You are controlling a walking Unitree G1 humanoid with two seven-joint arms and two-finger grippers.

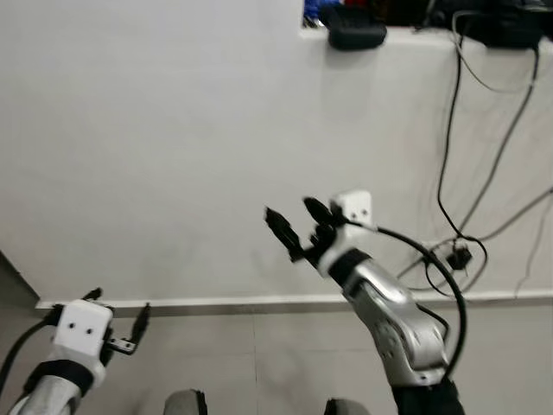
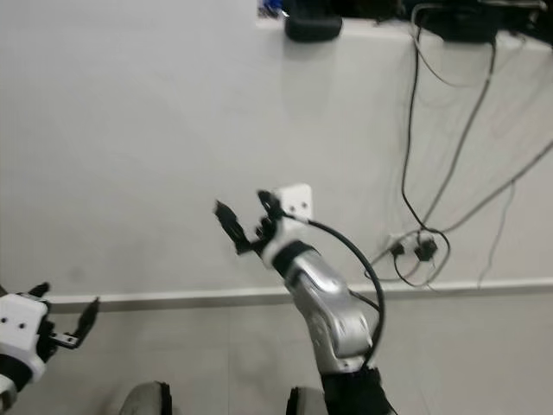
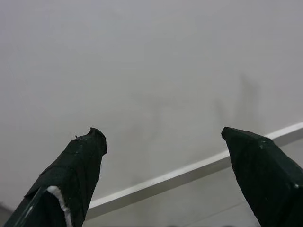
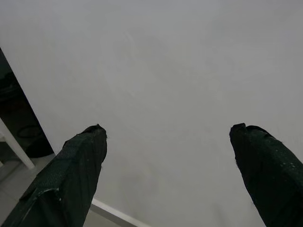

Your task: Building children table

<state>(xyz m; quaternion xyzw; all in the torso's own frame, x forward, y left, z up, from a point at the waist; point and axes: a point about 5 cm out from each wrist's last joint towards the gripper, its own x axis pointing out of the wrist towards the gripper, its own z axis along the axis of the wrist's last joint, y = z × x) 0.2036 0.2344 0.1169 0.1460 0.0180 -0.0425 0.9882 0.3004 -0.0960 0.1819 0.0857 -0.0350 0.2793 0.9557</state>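
Note:
No table parts are in view. I face a bare white wall (image 1: 173,130). My right gripper (image 1: 289,210) is raised in front of the wall at mid height, open, with nothing between its black fingers (image 4: 80,161). My left gripper (image 1: 119,304) is held low at the left, near the baseboard line, also open and empty. The left wrist view looks between its two fingers (image 3: 80,161) at the wall and the baseboard (image 3: 189,172).
A white baseboard (image 1: 259,302) meets a grey tiled floor (image 1: 276,354). Black cables (image 1: 449,173) hang down the wall at the right to a plug (image 1: 458,257). A ledge up top holds a dark object (image 1: 354,35). A dark gap (image 4: 14,109) lies beside the wall.

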